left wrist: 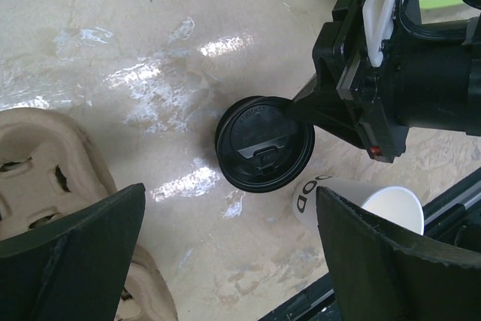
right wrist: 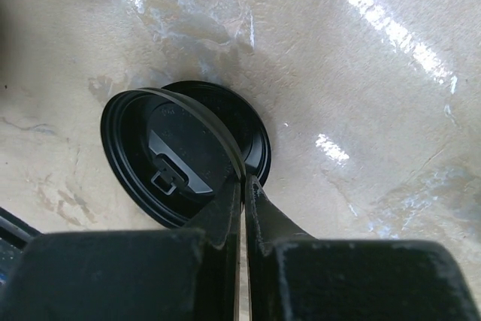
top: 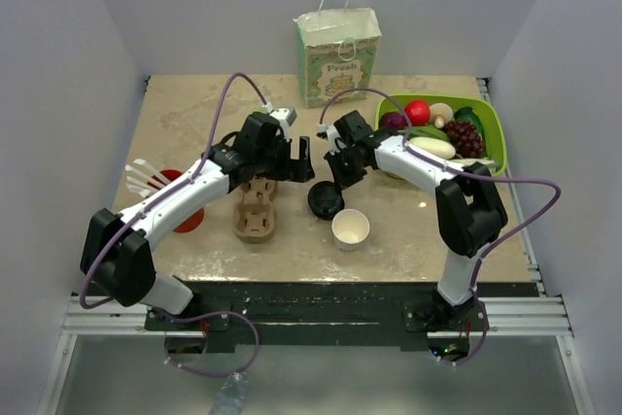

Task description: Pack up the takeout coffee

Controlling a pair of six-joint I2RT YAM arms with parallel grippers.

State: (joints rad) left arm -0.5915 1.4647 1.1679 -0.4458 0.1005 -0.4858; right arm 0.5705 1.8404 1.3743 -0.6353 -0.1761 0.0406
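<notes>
The takeout coffee, a small white paper cup (top: 350, 228) (left wrist: 376, 204), stands bare and upright near the table's front edge. A loose flat black lid (top: 326, 201) (left wrist: 263, 144) (right wrist: 180, 155) lies just behind and left of it. My right gripper (top: 333, 185) (right wrist: 246, 178) is shut on the lid's rim, and the lid looks slightly tilted in the right wrist view. My left gripper (top: 294, 160) (left wrist: 230, 208) hangs open above the table to the left of the lid, with nothing between its fingers.
A brown pulp cup carrier (top: 258, 211) (left wrist: 45, 155) lies under the left arm. A red cup of white utensils (top: 180, 196) stands at the left. A paper bag (top: 337, 55) stands at the back, and a green basket (top: 491, 123) of fruit sits at the right.
</notes>
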